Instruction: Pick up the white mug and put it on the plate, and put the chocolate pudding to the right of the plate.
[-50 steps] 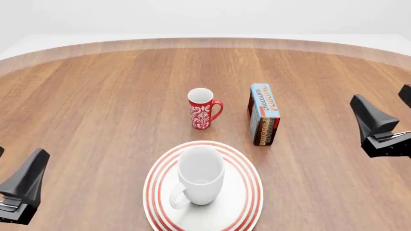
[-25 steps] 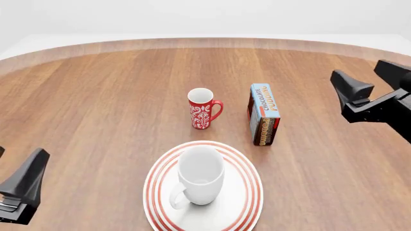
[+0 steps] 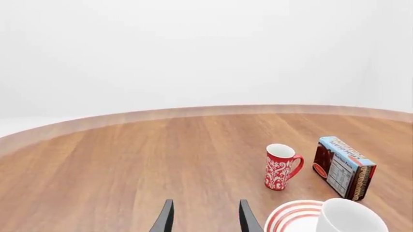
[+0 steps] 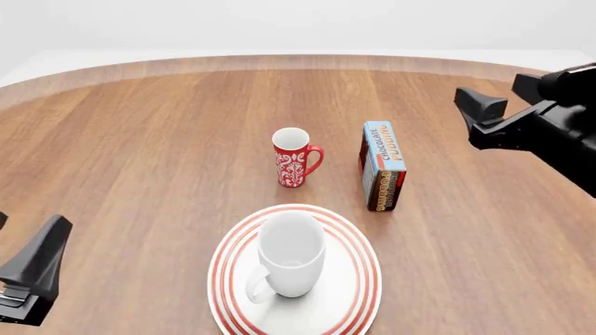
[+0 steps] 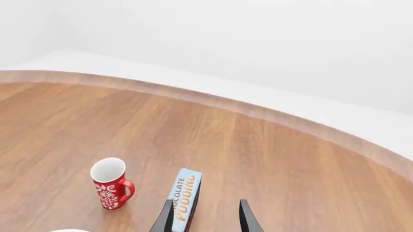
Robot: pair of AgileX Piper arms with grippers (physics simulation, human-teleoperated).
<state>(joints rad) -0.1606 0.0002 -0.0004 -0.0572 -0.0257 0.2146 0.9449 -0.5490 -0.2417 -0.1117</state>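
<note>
The white mug (image 4: 292, 255) stands upright on the plate (image 4: 369, 279), its handle toward the near left. The chocolate pudding (image 4: 383, 165) stands on the table behind the plate, a little to the right, beside the red mug. My right gripper (image 4: 493, 91) hovers open and empty, to the right of the carton and above it. In the right wrist view the pudding (image 5: 185, 192) shows just past one finger of that gripper (image 5: 205, 216). My left gripper (image 4: 24, 241) rests open at the near left. Its wrist view shows the gripper (image 3: 205, 216), mug (image 3: 351, 218), plate (image 3: 290, 218) and pudding (image 3: 343, 166).
A red mug (image 4: 292, 159) with a white floral pattern stands behind the plate, left of the carton, handle pointing right. It also appears in both wrist views as the red mug (image 3: 281, 166) (image 5: 110, 184). The round wooden table's far edge (image 4: 298, 61) curves across the back.
My right gripper has risen and swung leftward and farther back, closer to the pudding carton. The left gripper, mugs, plate and carton have not moved.
</note>
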